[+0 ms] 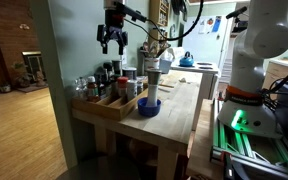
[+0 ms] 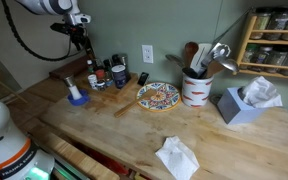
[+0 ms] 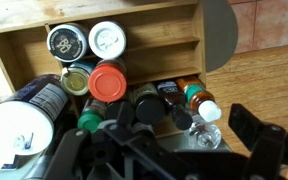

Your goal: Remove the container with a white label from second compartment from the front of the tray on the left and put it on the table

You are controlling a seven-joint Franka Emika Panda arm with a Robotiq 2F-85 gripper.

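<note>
Hanging high above the tray [image 1: 108, 103], the gripper [image 1: 112, 42] has its jaws spread apart, and nothing is between them. In the wrist view the two dark fingers [image 3: 256, 140] stand wide at the bottom edge, over the jars.

The tray lies along the edge of the table [image 1: 179, 115] and its compartments are partly filled with jars and bottles. In the wrist view a jar with a black lid [image 3: 66, 42] and one with a white lid [image 3: 106, 40] stand side by side in one compartment. A red lid [image 3: 108, 82] and a pale gold one [image 3: 76, 78] are in the next. The container with a white label [image 3: 36, 103] seems to be the dark one at the lower left, but I cannot tell its compartment.

A blue bowl [image 1: 149, 108] with a white cylinder inside stands just beside the tray. In an exterior view, a colourful plate [image 2: 158, 96], a white crock of utensils [image 2: 193, 90] and a tissue box [image 2: 244, 105] stand farther along the table.
</note>
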